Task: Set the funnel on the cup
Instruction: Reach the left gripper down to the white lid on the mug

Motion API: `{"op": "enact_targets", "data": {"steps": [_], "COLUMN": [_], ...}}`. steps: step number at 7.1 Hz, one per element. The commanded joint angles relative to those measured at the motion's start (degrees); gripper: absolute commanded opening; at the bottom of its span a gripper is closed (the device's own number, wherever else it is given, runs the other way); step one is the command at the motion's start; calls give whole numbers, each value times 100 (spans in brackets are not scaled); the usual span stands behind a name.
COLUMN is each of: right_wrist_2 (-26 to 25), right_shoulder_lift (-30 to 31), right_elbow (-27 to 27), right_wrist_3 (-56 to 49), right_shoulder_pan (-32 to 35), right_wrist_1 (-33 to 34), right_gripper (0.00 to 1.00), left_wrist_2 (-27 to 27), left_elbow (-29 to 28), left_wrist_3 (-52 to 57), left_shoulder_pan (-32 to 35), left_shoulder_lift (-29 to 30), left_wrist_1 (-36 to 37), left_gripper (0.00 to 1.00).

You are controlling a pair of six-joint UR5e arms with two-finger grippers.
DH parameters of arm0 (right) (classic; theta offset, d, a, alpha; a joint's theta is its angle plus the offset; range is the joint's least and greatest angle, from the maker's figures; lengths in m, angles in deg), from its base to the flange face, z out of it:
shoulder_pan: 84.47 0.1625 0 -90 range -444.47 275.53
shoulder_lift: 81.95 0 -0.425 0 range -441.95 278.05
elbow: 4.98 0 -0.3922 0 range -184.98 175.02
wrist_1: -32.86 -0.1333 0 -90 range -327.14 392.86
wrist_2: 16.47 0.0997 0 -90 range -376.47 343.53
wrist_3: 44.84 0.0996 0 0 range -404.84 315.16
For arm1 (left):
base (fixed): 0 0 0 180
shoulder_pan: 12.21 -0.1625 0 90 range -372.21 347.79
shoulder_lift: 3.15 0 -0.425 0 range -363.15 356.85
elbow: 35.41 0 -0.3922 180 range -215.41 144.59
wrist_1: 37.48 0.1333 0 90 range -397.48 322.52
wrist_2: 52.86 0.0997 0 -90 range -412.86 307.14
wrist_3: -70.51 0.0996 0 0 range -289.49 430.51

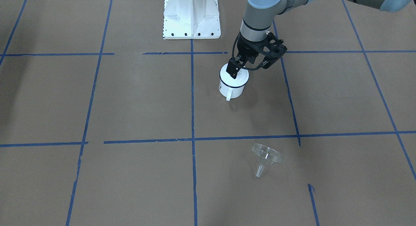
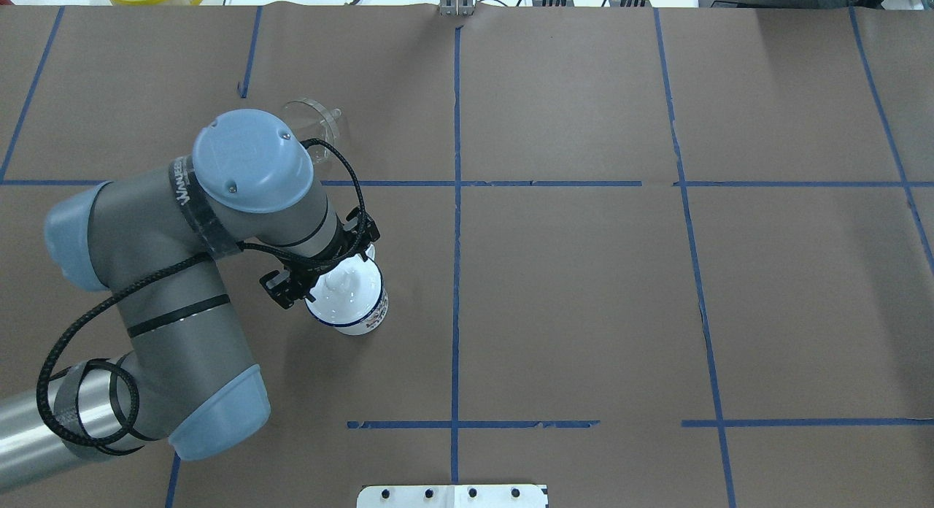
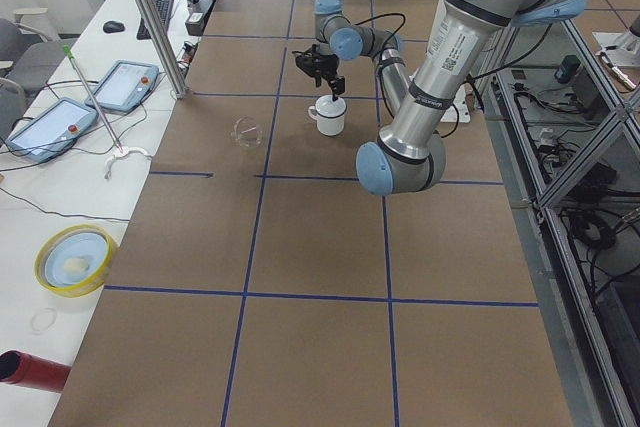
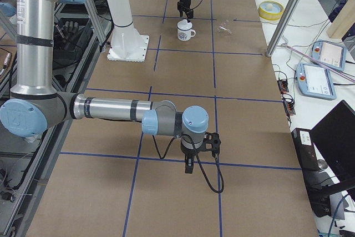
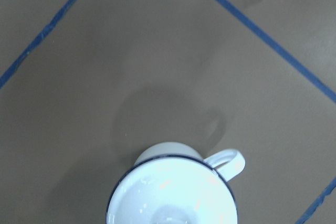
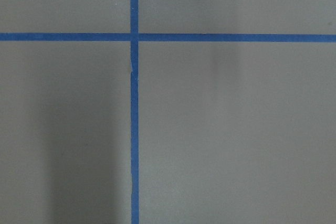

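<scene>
The cup (image 1: 232,84), a white mug with a dark blue rim, stands upright near the middle of the table, handle toward the operators' side. My left gripper (image 1: 236,69) is at its rim, fingers wide apart, just starting to close. The left wrist view shows the cup's lid (image 5: 173,195) at the bottom edge. The clear funnel (image 1: 266,156) lies on its side on the paper, apart from the cup; it also shows in the overhead view (image 2: 315,120), partly behind my left arm. My right gripper (image 4: 188,166) shows only in the exterior right view, open and empty.
The white robot base (image 1: 191,18) stands at the table's robot side. A yellow bowl (image 3: 75,259), a red cylinder (image 3: 30,369) and tablets (image 3: 125,85) lie on the side bench. A metal pole (image 3: 150,22) stands at the table edge.
</scene>
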Motion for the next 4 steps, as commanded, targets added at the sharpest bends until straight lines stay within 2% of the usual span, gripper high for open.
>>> {"op": "enact_targets", "data": {"steps": [1,4], "right_wrist_2": [0,0], "right_shoulder_lift": [0,0], "right_elbow": [-4,-4], "right_wrist_3": [0,0], "right_shoulder_pan": [0,0], "right_wrist_1": [0,0], "right_gripper": [100,100], "left_wrist_2": [146,321], "left_elbow": [19,1], "left_wrist_3": [-49,-5], "left_shoulder_pan": [-98,-72], "left_shoulder_lift": [-30,-83], "left_wrist_1": [15,7], "left_gripper": [81,79]}}
